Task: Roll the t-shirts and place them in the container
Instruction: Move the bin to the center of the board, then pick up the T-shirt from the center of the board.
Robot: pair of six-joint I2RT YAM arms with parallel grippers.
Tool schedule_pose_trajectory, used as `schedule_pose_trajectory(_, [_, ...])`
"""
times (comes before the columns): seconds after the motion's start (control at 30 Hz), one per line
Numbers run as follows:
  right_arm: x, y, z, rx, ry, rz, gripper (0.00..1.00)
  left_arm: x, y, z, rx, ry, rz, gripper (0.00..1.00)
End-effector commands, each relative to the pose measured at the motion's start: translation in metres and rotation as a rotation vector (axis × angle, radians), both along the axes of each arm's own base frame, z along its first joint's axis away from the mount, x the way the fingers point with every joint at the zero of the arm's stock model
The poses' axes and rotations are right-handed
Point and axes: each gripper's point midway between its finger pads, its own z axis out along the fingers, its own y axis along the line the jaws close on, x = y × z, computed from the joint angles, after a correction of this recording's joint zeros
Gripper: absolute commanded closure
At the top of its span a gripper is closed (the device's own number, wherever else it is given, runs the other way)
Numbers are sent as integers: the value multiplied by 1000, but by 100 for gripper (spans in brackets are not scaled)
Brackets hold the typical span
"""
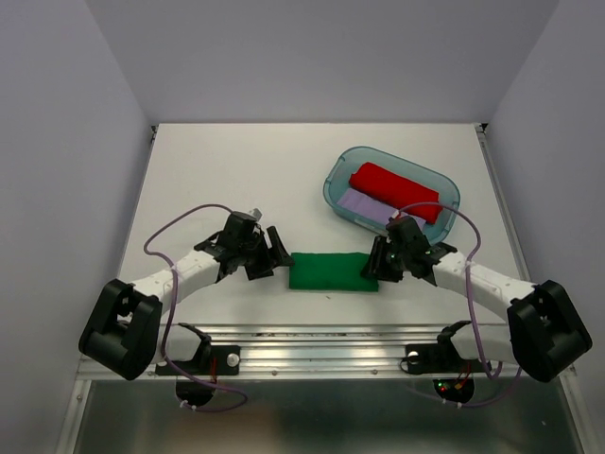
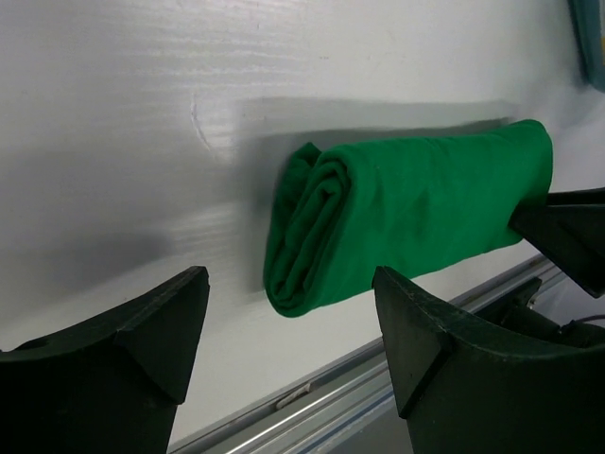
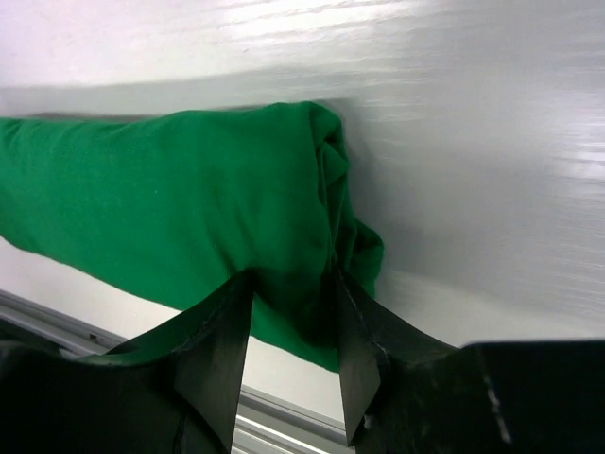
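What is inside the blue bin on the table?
The blue bin holds a rolled red t-shirt and, against its near side, a pale lilac t-shirt. Whatever lies under them, and the bin's floor, is covered.

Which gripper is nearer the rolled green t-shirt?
Right. The right gripper pinches one end of the rolled emerald green cloth t-shirt; the left gripper stands open off the other end.

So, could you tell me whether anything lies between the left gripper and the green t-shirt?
Nothing visible does. Only bare table separates the open left gripper from the near end of the rolled green t-shirt; the right gripper pinches its other end.
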Motion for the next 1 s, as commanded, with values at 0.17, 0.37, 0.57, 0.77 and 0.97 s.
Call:
schedule_pose_trajectory(0.17, [3, 28, 6, 57, -41, 31, 55, -22, -2, -12, -39, 39, -59, 19])
schedule_pose_trajectory(0.37, [4, 27, 5, 45, -44, 39, 55, -21, -7, -21, -45, 49, -81, 25])
schedule_pose_trajectory(0.57, [3, 25, 5, 40, -47, 38, 54, -17, -17, -33, -84, 62, -107, 30])
schedule_pose_trajectory(0.77, [2, 24, 4, 37, -47, 35, 54, -18, -27, -35, -125, 82, -135, 45])
schedule_pose_trajectory(0.97, [1, 23, 2, 36, -41, 31, 54, -20, -32, -26, -163, 83, -142, 80])
